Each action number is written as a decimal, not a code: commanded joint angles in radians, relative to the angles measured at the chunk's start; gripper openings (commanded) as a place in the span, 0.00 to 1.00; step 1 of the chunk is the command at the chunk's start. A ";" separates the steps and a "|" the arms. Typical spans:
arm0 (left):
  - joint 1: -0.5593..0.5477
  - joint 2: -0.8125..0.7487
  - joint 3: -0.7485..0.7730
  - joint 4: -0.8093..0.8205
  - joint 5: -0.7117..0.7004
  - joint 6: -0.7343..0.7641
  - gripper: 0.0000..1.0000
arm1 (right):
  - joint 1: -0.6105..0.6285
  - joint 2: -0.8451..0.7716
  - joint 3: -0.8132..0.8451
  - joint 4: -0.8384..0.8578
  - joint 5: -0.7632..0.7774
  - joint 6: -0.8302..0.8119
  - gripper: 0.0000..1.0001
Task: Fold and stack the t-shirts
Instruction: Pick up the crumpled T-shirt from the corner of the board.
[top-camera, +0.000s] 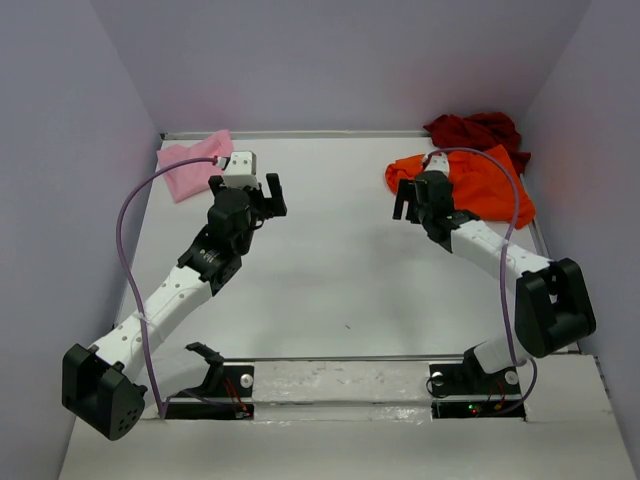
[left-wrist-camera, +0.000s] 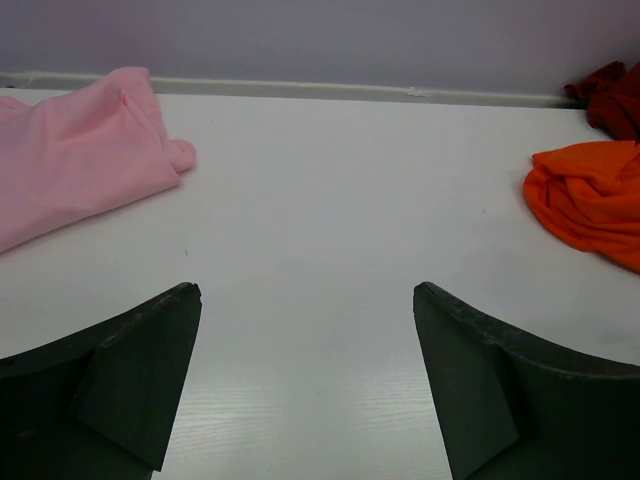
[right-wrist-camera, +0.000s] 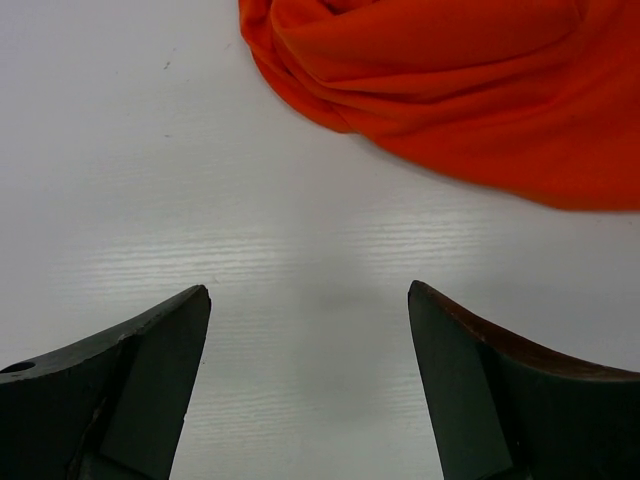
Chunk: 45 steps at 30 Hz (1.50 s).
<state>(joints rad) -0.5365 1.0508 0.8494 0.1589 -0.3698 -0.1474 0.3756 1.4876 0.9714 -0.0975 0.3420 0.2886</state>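
Hovering over the table (top-camera: 340, 280), left gripper (left-wrist-camera: 305, 290) gapes empty, pink t-shirt (left-wrist-camera: 70, 160) at its ten o'clock; right gripper (right-wrist-camera: 308, 290) gapes empty, orange t-shirt (right-wrist-camera: 450, 90) at one o'clock, dark red t-shirt (top-camera: 475, 130) beyond.

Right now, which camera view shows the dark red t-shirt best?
The top external view: most of the dark red t-shirt shows in the far right corner, behind the orange t-shirt. The left wrist view catches only a small part at its right edge. The right wrist view does not show it.
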 joint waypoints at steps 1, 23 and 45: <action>-0.005 -0.026 0.039 0.028 0.005 -0.003 0.96 | 0.011 0.036 0.065 0.045 0.102 0.000 0.86; -0.006 -0.048 0.039 0.031 0.068 -0.018 0.92 | -0.133 0.591 0.653 -0.169 0.445 -0.049 0.90; -0.008 -0.041 0.039 0.030 0.048 -0.012 0.92 | 0.030 0.105 0.403 -0.077 0.049 -0.120 0.00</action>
<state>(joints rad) -0.5423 1.0210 0.8497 0.1570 -0.3176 -0.1619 0.2958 1.8069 1.3895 -0.2630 0.5392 0.2230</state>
